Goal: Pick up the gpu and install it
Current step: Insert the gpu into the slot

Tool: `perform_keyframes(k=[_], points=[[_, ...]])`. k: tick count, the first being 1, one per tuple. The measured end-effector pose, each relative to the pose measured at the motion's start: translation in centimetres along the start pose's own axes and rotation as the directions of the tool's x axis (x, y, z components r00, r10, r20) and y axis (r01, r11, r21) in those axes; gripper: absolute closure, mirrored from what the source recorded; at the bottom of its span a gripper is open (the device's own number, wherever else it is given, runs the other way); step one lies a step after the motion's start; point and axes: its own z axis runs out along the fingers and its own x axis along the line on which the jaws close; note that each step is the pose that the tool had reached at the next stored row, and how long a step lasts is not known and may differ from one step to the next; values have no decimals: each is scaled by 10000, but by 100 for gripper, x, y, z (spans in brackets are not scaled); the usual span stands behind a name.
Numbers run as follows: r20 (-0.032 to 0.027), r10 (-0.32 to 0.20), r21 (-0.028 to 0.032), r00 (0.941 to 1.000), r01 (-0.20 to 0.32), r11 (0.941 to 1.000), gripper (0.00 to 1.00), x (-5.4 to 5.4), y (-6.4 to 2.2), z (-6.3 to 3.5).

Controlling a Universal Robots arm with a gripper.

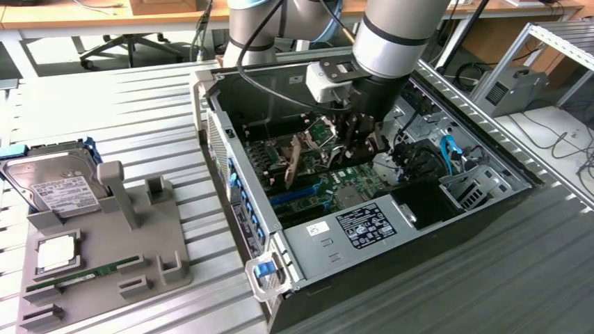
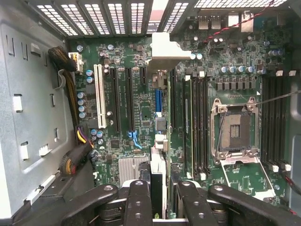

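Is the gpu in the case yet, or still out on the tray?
In the case: the gpu stands on edge over the motherboard, held between the gripper fingers. Whether it is fully seated, cannot tell.

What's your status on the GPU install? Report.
Claw inside open grey computer case. Thin black expansion card with silver bracket upright at claw, over green motherboard. Seating unclear. No obstruction seen.

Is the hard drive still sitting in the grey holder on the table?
Yes, the silver labelled hard drive leans in the grey holder at the exterior view's left, well apart from the open computer case.
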Motion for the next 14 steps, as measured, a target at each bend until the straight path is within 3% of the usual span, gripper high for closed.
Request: perform_keyframes(k=[6,8,14], points=[[-2,0,-1,10000,0,10000,73,6,21,2],[-1,1,0,10000,-1,10000,73,30,35,122],[-1,1,-1,10000,-1,10000,73,32,36,145]])
